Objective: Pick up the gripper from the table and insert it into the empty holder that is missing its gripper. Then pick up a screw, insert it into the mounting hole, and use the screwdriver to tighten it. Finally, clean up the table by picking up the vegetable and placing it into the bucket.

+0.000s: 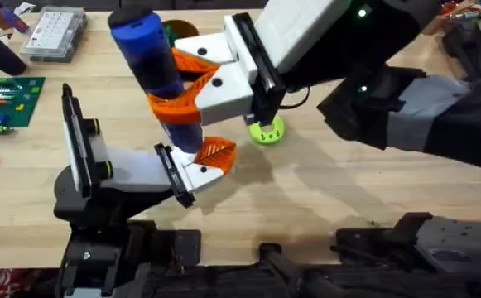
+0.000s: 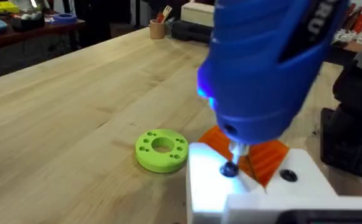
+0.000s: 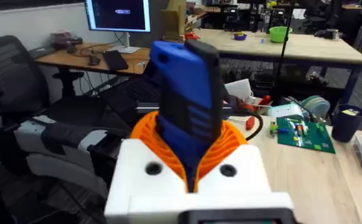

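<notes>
Overhead, starting at the left, a green circuit board [image 1: 8,99] and a clear compartment box [image 1: 54,33] lie well away from the work. Next comes the holder [image 1: 192,174], low and just left of centre on the surface [image 1: 348,199], with the screwdriver's bit already at its tip. The holder looks to be the head of the left arm, and the left end effector [image 1: 203,161] is closed. Over it the screwdriver [image 1: 153,66] leans, and the right end effector [image 1: 170,83] is clamped around its blue body, orange pads on either side. The left wrist view has the thin bit [image 2: 238,152] resting on a dark screw [image 2: 229,169] in the white block, just beside the orange finger. The step in hand is probably the tightening. To do it well, the right arm should bring the tool's axis in line with the screw, since a leaning bit tends to slip out of the head. It should press down lightly and evenly while the holder stays put, and stop once the head sits flush, as extra torque could crack the printed part. Further right a green ring [image 1: 266,131] lies near the holder but apart from it, clear of the tool.
</notes>
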